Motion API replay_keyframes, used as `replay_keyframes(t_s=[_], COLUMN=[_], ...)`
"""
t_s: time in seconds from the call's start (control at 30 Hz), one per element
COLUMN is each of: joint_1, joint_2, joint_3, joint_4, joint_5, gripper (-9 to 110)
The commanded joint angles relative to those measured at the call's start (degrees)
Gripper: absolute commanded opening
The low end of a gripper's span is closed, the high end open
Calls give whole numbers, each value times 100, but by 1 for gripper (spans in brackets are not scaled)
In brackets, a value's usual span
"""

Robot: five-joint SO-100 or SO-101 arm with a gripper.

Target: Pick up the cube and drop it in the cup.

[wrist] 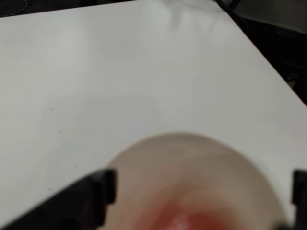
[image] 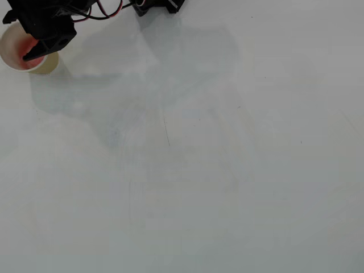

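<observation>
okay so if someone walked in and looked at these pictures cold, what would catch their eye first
Probably the black gripper hanging over the cream cup in the top left corner of the overhead view, against a wide, bare white table. Next, the reddish blur inside the cup, low in the wrist view, which is likely the cube. The gripper's fingers stand wide apart on either side of the cup's mouth.

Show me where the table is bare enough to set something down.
Nearly the whole table is bare in the overhead view: everything right of and below the cup. Only the top-left corner is crowded, where the gripper hangs over the cup.
</observation>
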Motion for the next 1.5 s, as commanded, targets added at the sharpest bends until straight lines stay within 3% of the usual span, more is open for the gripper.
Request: replay_keyframes(t_s=[0.0,0.37,0.9,1.2,1.47], joint_1=[9,-580,-2487,-3832,-4887], joint_2=[141,527,1099,1688,2312], joint_3=[-949,-940,-835,176,1046], joint_4=[-185,-413,-360,-272,729], joint_5=[-53,0,18,9,-26], gripper=[32,17,2,2,1])
